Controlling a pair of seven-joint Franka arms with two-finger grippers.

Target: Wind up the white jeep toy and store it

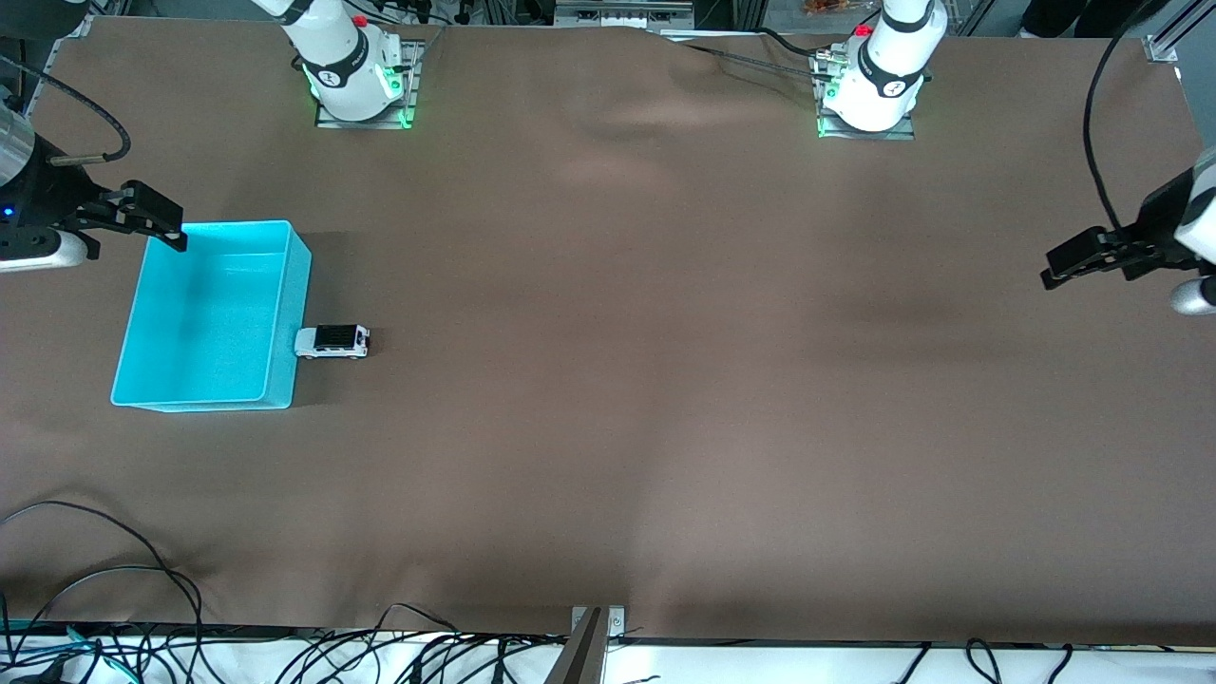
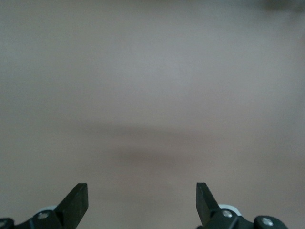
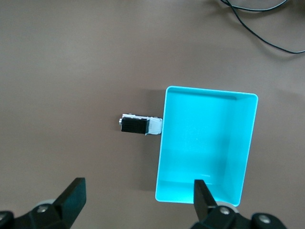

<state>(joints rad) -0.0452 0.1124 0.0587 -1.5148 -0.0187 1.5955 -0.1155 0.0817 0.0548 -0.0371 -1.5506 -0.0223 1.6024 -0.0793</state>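
The white jeep toy (image 1: pixel 332 341) (image 3: pixel 139 125) stands on the brown table with one end against the outer wall of the cyan bin (image 1: pixel 296 304) (image 3: pixel 162 152), on the bin's side toward the left arm's end. Nothing lies in the bin. My right gripper (image 1: pixel 157 218) (image 3: pixel 139 191) hangs open and holds nothing, over the bin's edge nearest the robots' bases. My left gripper (image 1: pixel 1073 264) (image 2: pixel 142 195) waits open over bare table at the left arm's end, with nothing between its fingers.
Brown cloth covers the table (image 1: pixel 665 380). Both arm bases (image 1: pixel 351 85) (image 1: pixel 869 95) stand along the edge farthest from the front camera. Loose black cables (image 1: pixel 114 570) and a metal bracket (image 1: pixel 598 622) lie along the edge nearest it.
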